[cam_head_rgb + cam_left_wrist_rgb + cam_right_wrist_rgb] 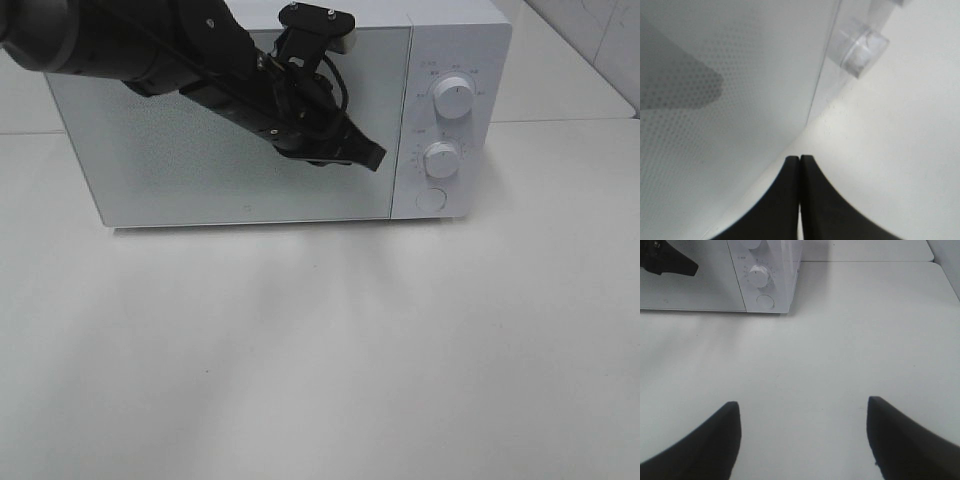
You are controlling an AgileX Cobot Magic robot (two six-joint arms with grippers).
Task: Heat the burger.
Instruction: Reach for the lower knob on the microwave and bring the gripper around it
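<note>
- Microwave [250,130] door shut; burger nowhere in view, perhaps inside, cannot tell.
- Left gripper [372,157]: jaws pressed together, empty, at the door's right edge.
- Right gripper [802,402]: spread wide, empty, over near table [320,350].
- Likely left: working at the door.
- Count: one microwave, two dials [453,97], one button [431,198].

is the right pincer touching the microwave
Apart. The right wrist view shows a wide stretch of table between the open right pincer and the microwave.

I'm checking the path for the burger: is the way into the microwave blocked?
Yes: the microwave's door is closed across its front. The shut left gripper hangs by the door's right edge. No burger is in view.
</note>
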